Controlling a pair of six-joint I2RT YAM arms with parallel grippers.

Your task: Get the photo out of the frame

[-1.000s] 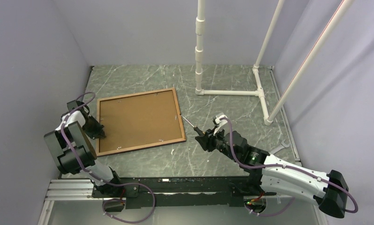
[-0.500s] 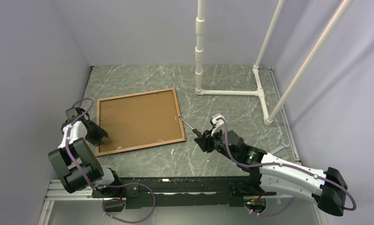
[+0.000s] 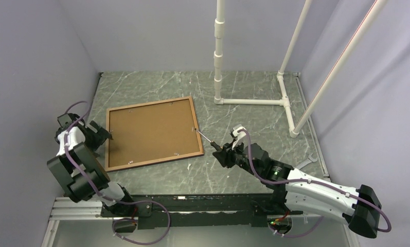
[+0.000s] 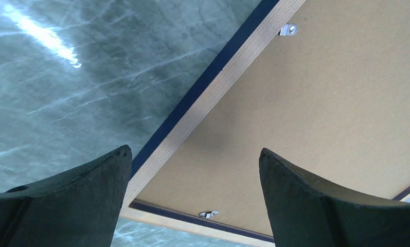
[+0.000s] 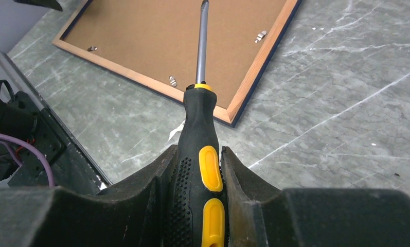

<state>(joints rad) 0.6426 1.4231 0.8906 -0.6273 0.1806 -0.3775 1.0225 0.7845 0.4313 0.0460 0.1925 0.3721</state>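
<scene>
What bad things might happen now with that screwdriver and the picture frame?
1. The screwdriver in the right end effector points at the frame. Its tip might slip off a small metal clip and gouge the brown back of the photo.
2. The left end effector is open and holds nothing, so the frame might slide when pushed.

Overhead looks down; close wrist views share the frame (image 4: 231, 77)

Lavender walls (image 3: 151, 31), seemingly marble tabletop (image 3: 156, 85)
</scene>
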